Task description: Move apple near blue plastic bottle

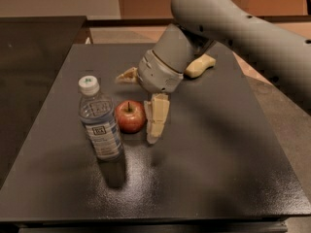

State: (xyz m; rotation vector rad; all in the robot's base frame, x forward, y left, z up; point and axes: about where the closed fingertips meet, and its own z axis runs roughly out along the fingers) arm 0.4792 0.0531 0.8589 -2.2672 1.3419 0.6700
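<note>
**Right next to the blue plastic bottle [99, 123]: apple sitting loose, gripper spread wide**

Just right of the bottle, the apple [130, 116] is sitting on the dark table [218, 169] with its stem pointing up. It's either touching the bottle's side or a hair off, can't really tell. The bottle is standing upright with its white cap on.

The gripper [137, 107] is hanging over the apple, coming in from the side away from the bottle, and it's gaping wide, not clamping anything. One pale finger [158, 115] is pointing down at the table on the far side of the apple from the bottle, right up close to the apple. The other finger [126, 75] is sticking out behind the apple, clear of it.

Farther back from the bottle, a pale yellow sponge-looking thing [200, 66] is peeking out from behind the grey arm [233, 28].
</note>
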